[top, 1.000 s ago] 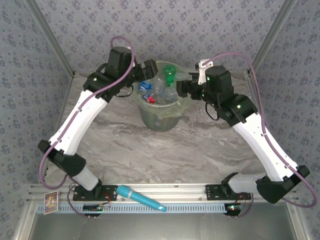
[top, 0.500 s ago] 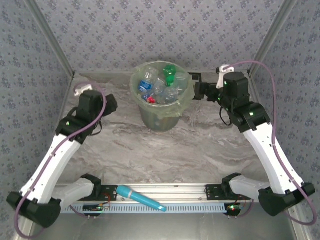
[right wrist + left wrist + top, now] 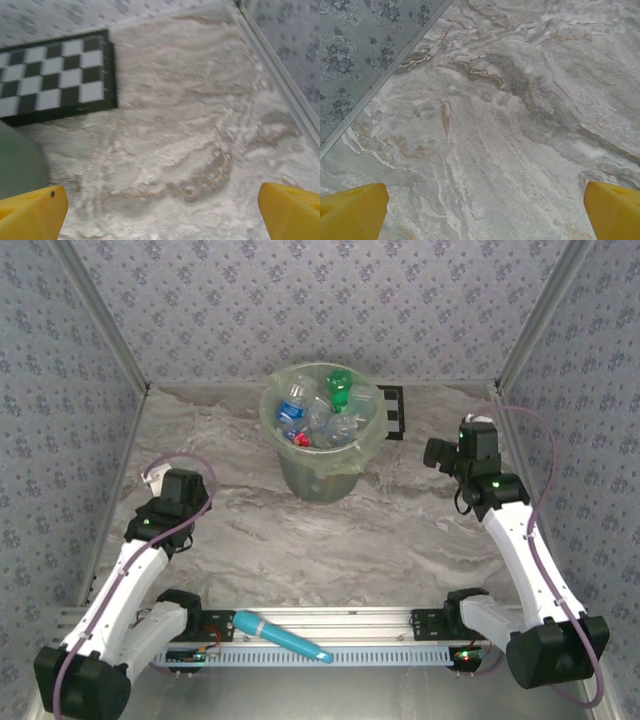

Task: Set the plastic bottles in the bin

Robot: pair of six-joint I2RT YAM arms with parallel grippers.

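The left gripper [image 3: 482, 215] and right gripper [image 3: 162, 210] both gape wide, holding nothing, over the marble table [image 3: 495, 125]. The right wrist view catches a checkered board [image 3: 55, 77] close by. From above, the plastic bottles [image 3: 320, 415] lie heaped inside the bin [image 3: 310, 475].

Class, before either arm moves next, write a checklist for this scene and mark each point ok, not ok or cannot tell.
1. The clear and green plastic bottles lie inside the round pale-green translucent bin: ok.
2. Bin stands upright: ok.
3. The left claw is open and empty: ok.
4. The right claw is open and empty: ok.
5. Both claws are apart from the bin: ok.
6. Every bottle is in the bin: cannot tell.
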